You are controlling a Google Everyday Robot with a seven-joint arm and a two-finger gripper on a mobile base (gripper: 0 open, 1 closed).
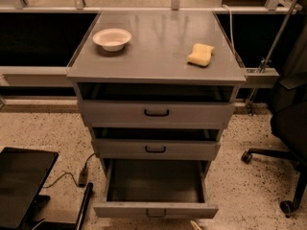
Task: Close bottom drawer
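Bottom drawer (155,210) of the grey cabinet (156,113) pulled far out, front panel running left to right low in view, small dark handle (156,213) at its centre. Only a pale sliver of the tool (195,225) at the bottom edge, just in front of that panel and right of the handle; spread or pressed together, cannot tell. Closing likely by a straight push away, square into the cabinet.

No writing, label, brand, number or sign can be read anywhere. The gripper (195,224), only a pale tip at the view's lower edge, sits just below the slim grey metal front of the pulled-out bottom drawer (156,210).
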